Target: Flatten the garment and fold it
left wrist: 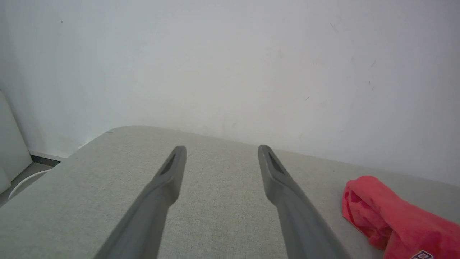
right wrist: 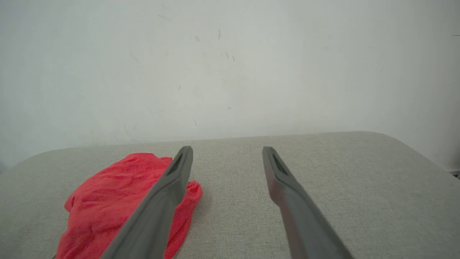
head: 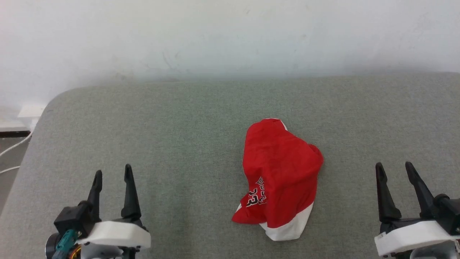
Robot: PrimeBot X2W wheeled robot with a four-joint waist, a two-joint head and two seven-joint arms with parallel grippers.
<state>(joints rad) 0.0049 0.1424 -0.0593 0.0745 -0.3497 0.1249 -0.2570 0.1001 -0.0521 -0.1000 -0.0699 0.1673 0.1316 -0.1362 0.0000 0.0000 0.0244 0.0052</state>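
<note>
Found the garment [head: 280, 172] bunched in a crumpled heap on the grey fabric-covered desk [head: 179, 144], right of centre in head view, neither flattened nor folded. Read red cloth with a white hem band [head: 291, 225] along the near edge and a black-and-white print [head: 258, 197] on the near-left fold, lettering not upright from the head camera. Logged the left gripper [head: 113, 169] at lower left, well apart from the garment, jaws released and spread with nothing between them. Checked the left wrist view: same spread of the left gripper [left wrist: 222, 147] over bare desk, garment [left wrist: 395, 216] off to the right of the fingers. Logged the right gripper [head: 394, 165] at lower right, near the garment but not touching it, jaws released and empty. Checked the right wrist view: right gripper [right wrist: 227, 148] spread wide, garment [right wrist: 118, 201] partly behind the left-hand finger. Noted a pale wall [head: 230, 36] behind the desk and a white cable [head: 14, 145] past its left edge.
</note>
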